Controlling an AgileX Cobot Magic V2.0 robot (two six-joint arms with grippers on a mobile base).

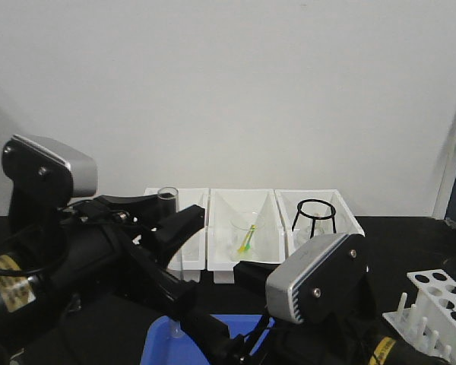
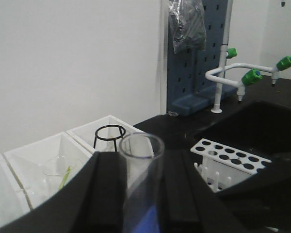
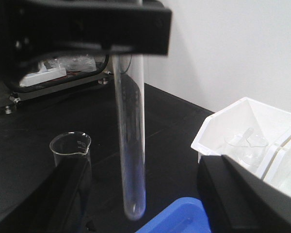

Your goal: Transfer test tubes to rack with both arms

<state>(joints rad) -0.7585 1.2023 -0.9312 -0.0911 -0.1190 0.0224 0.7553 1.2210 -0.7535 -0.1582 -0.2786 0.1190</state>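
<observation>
My left gripper (image 2: 141, 167) is shut on a clear test tube (image 2: 141, 145) and holds it upright, open rim up. In the front view the tube's rim (image 1: 167, 193) sticks out above the left gripper (image 1: 173, 217). In the right wrist view the tube (image 3: 130, 145) hangs from the left gripper, its round bottom just above the corner of a blue tray (image 3: 179, 218). My right gripper (image 3: 144, 191) is open and empty, with one finger on each side of the tube's lower end, not touching it. The white rack (image 2: 230, 158) stands to the right (image 1: 441, 300), its holes empty.
A clear glass beaker (image 3: 70, 150) stands on the black bench behind the right gripper's left finger. Three white open-front bins (image 1: 243, 228) line the back wall; one holds a black wire stand (image 1: 317, 215). A sink and green-tipped taps (image 2: 250, 77) lie beyond the rack.
</observation>
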